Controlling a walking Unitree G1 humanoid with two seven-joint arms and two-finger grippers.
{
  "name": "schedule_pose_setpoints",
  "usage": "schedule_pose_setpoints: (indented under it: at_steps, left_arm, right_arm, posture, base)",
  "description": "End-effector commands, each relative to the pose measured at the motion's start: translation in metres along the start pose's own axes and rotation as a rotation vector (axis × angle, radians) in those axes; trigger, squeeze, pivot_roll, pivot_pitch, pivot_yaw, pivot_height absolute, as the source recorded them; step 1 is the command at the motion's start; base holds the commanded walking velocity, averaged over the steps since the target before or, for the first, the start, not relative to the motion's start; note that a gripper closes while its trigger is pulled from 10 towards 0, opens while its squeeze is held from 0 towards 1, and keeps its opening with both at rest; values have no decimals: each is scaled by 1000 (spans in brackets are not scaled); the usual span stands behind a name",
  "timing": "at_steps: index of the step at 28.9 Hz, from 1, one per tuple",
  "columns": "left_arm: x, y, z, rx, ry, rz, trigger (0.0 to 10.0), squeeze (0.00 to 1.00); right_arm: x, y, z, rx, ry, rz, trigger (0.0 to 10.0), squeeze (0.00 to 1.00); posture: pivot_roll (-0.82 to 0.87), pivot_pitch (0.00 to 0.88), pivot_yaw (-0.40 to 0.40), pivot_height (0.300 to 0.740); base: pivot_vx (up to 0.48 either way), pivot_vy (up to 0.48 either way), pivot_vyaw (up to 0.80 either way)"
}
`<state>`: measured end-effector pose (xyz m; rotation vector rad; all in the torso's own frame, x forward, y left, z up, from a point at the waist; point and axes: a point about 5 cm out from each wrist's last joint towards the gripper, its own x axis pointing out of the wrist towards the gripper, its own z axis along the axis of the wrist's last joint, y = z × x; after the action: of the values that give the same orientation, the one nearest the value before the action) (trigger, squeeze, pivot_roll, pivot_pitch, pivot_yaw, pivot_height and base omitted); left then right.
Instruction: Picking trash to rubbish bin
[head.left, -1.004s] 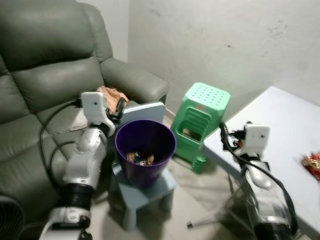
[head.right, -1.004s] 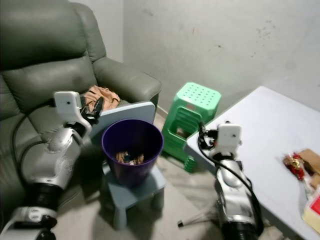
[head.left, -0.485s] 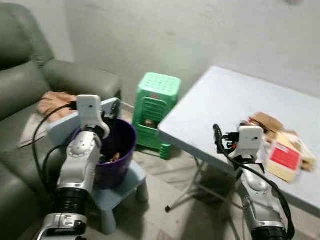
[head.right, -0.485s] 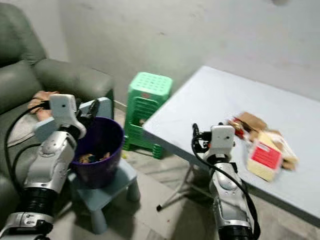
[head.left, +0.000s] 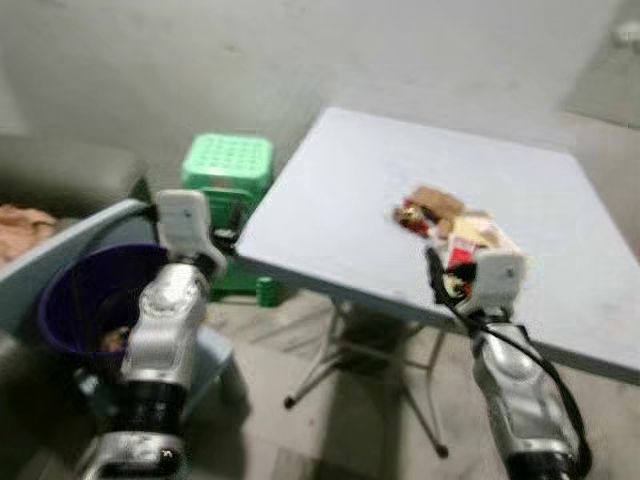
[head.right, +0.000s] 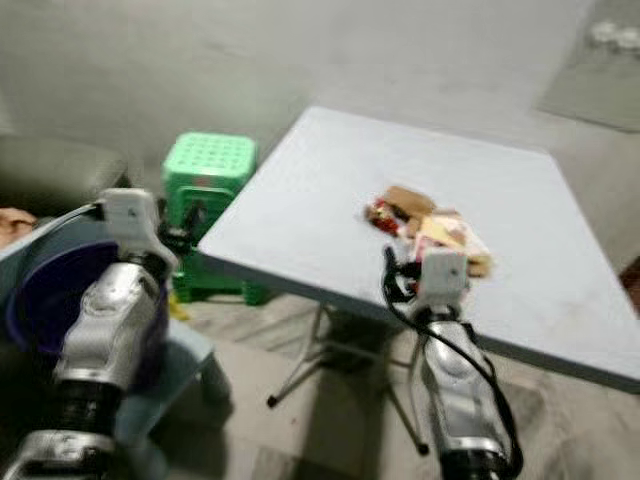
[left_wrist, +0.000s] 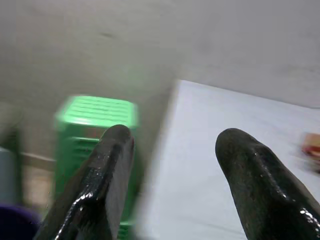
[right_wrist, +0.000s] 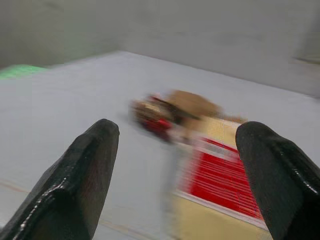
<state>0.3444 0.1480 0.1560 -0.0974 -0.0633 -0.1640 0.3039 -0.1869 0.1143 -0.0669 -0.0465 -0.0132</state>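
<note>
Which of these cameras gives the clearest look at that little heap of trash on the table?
The right wrist view: the trash heap looms close between the right tool's open fingers, red packaging plain though blurred. Both eye views show it small on the table. The left wrist view catches just a sliver.

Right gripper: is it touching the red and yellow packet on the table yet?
Apart. In the right wrist view the right gripper has its fingers spread wide, and the red and yellow packet lies on the table beyond them, untouched.
</note>
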Motion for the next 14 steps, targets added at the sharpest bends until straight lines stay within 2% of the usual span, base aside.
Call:
schedule_pose_setpoints:
  at_steps: [1,4,8,11,14]
  left_arm:
    - [0,-6,3,21,-1,-37,10000,0]
    - [-3,-12,-4,28,17,-67,10000,0]
    - [-15,-25,-16,84,49,-151,10000,0]
    - [-17,-26,-17,77,59,-166,10000,0]
    - [-20,-28,-19,73,80,-209,10000,0]
  right_arm:
    - [2,0,6,6,-21,-13,10000,0]
    - [1,1,6,13,-21,-10,10000,0]
    - [-5,5,2,-7,-6,50,10000,0]
    - [-5,6,3,-20,-4,79,10000,0]
    - [-7,12,6,-7,-30,130,10000,0]
  posture:
    - [-20,0,-94,740]
    - [-20,0,-98,740]
    - [-23,0,-96,740]
    - [-31,0,-92,740]
    - [-37,0,-88,740]
  base:
    - [0,0,-781]
    - [0,0,-779]
    - [0,0,-775]
    - [0,0,-775]
    - [0,0,-215]
